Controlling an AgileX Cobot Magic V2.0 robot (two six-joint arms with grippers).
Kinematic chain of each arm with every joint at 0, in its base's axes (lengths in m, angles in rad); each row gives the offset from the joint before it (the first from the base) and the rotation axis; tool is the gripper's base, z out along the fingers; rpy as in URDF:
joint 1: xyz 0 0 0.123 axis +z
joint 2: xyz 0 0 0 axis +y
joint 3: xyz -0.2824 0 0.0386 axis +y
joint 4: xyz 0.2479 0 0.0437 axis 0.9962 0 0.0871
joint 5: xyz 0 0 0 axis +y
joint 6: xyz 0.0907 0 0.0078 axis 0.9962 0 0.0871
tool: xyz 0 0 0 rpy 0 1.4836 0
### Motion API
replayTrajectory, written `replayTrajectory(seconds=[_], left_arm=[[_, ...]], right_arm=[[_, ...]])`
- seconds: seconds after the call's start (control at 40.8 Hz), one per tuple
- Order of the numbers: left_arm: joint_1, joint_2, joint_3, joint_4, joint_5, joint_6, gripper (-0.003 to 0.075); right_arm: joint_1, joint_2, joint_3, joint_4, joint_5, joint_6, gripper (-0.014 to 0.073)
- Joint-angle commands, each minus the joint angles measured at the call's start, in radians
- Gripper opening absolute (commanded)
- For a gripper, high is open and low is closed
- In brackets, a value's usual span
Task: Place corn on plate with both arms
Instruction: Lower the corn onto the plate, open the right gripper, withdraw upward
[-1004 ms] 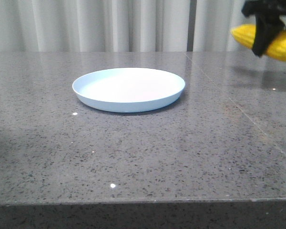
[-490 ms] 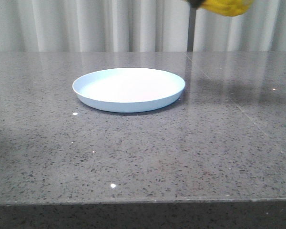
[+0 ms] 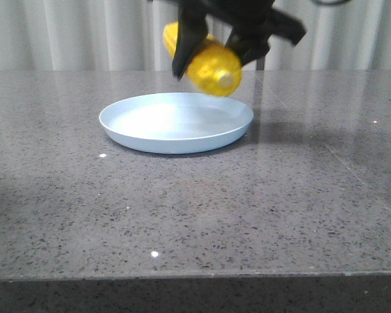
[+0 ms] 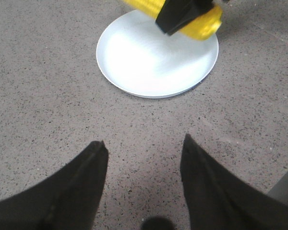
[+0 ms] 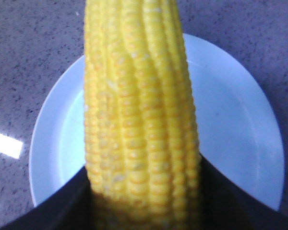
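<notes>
Over the near grey desk [image 4: 48, 96] the left hand [image 4: 143, 155] hovers with its fingers spread and nothing between them, while farther off the right hand [image 3: 215, 55] pinches the corn [image 3: 205, 62] in the air above the pale blue plate [image 3: 127, 134].

Speckled grey table [image 3: 202, 215], pale curtain [image 3: 85, 32]

Corn [image 5: 139, 120] cut off by frame edge, right end effector [image 3: 215, 45] motion-blurred.
</notes>
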Motion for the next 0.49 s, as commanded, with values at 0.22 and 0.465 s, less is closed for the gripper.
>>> replayTrajectory(seconds=[0.22,0.465], left_arm=[[-0.006,-0.007,-0.027,-0.005,-0.085,-0.002,0.0356],[-0.006,-0.007,-0.027,-0.005,-0.107,-0.002,0.0354]], right_arm=[[0.014,0.025,-0.024,0.019,-0.086,0.017,0.0566],[0.015,-0.104,-0.024,-0.088,-0.044,0.013,0.0634]])
